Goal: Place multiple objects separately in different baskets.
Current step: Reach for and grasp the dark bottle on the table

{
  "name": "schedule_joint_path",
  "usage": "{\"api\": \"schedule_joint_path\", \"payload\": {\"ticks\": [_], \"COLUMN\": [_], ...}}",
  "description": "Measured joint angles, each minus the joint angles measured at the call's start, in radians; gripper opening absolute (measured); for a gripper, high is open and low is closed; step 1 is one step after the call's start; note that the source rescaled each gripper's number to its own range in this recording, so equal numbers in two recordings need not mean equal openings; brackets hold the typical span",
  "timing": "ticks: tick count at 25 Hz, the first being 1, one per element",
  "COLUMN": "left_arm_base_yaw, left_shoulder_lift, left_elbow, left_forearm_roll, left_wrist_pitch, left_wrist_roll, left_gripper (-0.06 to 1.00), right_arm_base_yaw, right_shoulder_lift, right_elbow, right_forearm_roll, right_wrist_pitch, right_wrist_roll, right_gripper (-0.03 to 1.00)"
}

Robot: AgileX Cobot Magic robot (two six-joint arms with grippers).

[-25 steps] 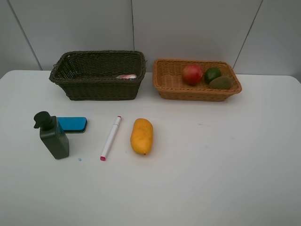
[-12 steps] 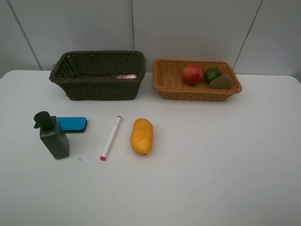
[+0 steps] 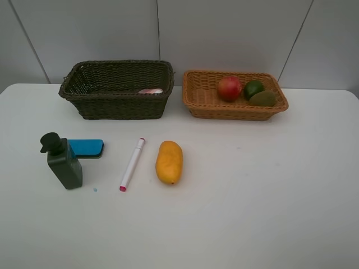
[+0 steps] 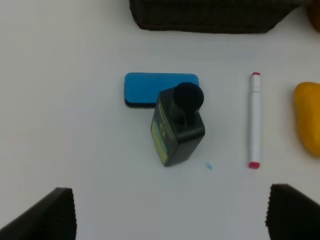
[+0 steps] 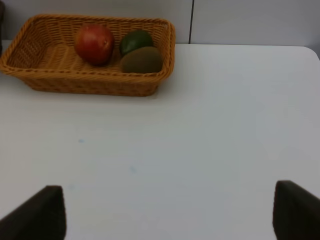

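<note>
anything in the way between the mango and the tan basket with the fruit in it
Nothing visible does. Only bare table lies between the mango and the tan basket. Inside it, the red fruit, lime and kiwi sit toward the right, so its left part is free.

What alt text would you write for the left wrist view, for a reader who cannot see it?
A dark green pump bottle stands on a white table beside a blue eraser, with a pink-tipped marker and a half-seen mango nearby. The open left gripper hangs above.
</note>
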Motion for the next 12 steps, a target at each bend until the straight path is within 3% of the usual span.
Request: {"api": "schedule_joint_path", "payload": {"ticks": [6,12], "left_arm_base_yaw": [0.0,0.0], "left_shoulder_lift": [0.159,0.36], "left_elbow": [-0.001,-0.029], "left_forearm_roll": [-0.009,-0.009], "left_wrist_pitch": [-0.123,-0.11], "left_wrist_roll": [-0.129,-0.182], "left_gripper": [1.0,1.0], "right_arm_base_yaw": [0.0,0.0], "right_shoulder_lift": [0.0,0.0], "right_elbow": [0.0,0.0], "right_forearm_roll": [0.0,0.0], "right_wrist_pitch": [0.0,0.0], "right_wrist_roll": [0.0,0.0], "right_gripper": [1.0,1.0]}}
